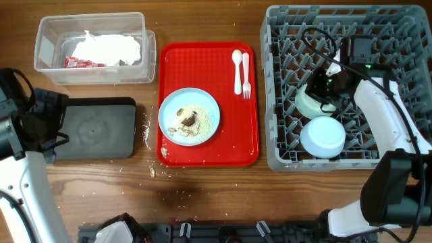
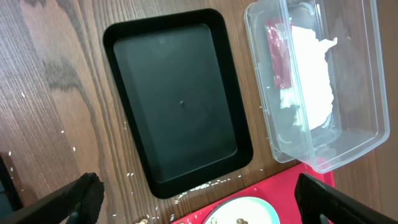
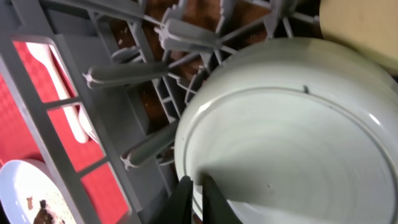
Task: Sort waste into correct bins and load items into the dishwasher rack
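The right pincer is shut at the underside of the mint-green bowl, its two dark fingers closed tight together. The bowl is sitting inside the dishwasher rack at the right of the table, leaning among the upright pegs. The light blue bowl is lying mouth down just on its near side.

The left pincer is hanging with its jaws spread wide and gripping nothing, above the near left part of the table by the black tray, which is holding nothing.

Far left, the clear tub is holding the white napkins and the red wrapper. In the middle, the red tray is carrying the pale blue plate, with the food scraps lying on it. The white spoon and fork are lying side by side at its far right corner. Crumbs are lying scattered on the wood between the two trays.
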